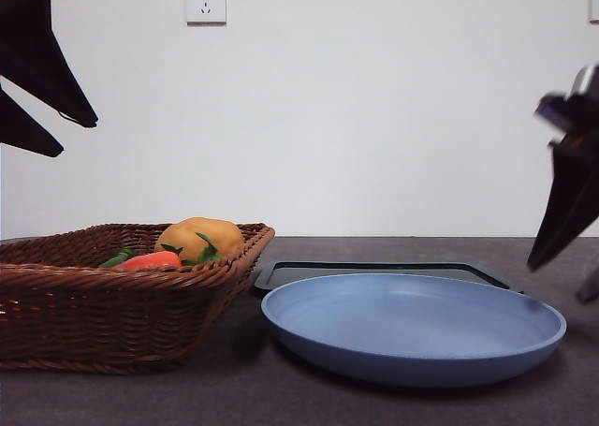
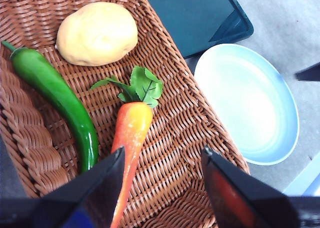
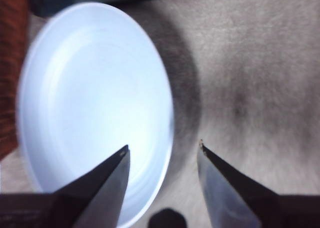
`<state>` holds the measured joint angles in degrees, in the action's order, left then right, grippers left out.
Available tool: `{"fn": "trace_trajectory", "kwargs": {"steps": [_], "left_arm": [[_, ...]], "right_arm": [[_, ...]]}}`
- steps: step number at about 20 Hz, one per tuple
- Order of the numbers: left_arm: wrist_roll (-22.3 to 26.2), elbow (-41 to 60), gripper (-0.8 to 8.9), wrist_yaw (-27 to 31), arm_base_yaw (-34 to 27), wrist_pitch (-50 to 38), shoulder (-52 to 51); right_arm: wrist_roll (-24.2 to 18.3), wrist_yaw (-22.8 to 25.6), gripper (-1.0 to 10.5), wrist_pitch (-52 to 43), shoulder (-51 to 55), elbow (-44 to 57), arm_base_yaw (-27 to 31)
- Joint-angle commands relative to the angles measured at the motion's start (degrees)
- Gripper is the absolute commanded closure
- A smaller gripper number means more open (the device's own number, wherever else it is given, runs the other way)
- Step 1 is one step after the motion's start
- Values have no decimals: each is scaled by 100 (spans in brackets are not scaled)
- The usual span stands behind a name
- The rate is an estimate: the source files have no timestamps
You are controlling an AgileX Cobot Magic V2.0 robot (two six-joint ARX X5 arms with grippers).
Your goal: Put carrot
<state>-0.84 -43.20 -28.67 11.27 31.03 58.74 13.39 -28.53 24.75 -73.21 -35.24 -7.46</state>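
It looks like a lab or test bench: a bare white wall (image 1: 374,117) with only a power socket (image 1: 205,2), a plain grey table (image 1: 281,398), and toy vegetables staged in a wicker basket (image 1: 84,304) beside a blue plate (image 1: 412,328) and dark tray (image 1: 374,270).

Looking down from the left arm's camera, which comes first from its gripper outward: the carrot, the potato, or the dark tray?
From the left gripper:
1. Carrot, in the basket, right beside one jaw.
2. Potato, at the basket's far end.
3. Dark tray, outside the basket, beyond the blue plate.
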Motion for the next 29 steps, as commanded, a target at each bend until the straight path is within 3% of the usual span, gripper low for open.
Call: {"fn": "trace_trajectory", "kwargs": {"steps": [1,4,9,14,20,23,29], "left_arm": [[83,-81,542,4,35,-55,33],[83,-81,542,4,42,-57,33],[87,-81,542,2,42,-109,33],[94,-81,540,127,229,-245,35],[791,-315,540,1499,879,111,127],[1014,-754,487,1714,1106,457,560],[1355,-1419,488,1976,1423,509,1836]], "right_arm": [[122,26,705,-264,-435,-70,-138],[232,0,729,-603,-848,-70,-365],[415,61,945,-675,-970,-70,-474],[415,20,943,-538,-719,-72,-417],[192,22,943,291,258,-72,-122],[83,22,943,647,776,-72,107],[-55,20,943,772,1427,-72,295]]}}
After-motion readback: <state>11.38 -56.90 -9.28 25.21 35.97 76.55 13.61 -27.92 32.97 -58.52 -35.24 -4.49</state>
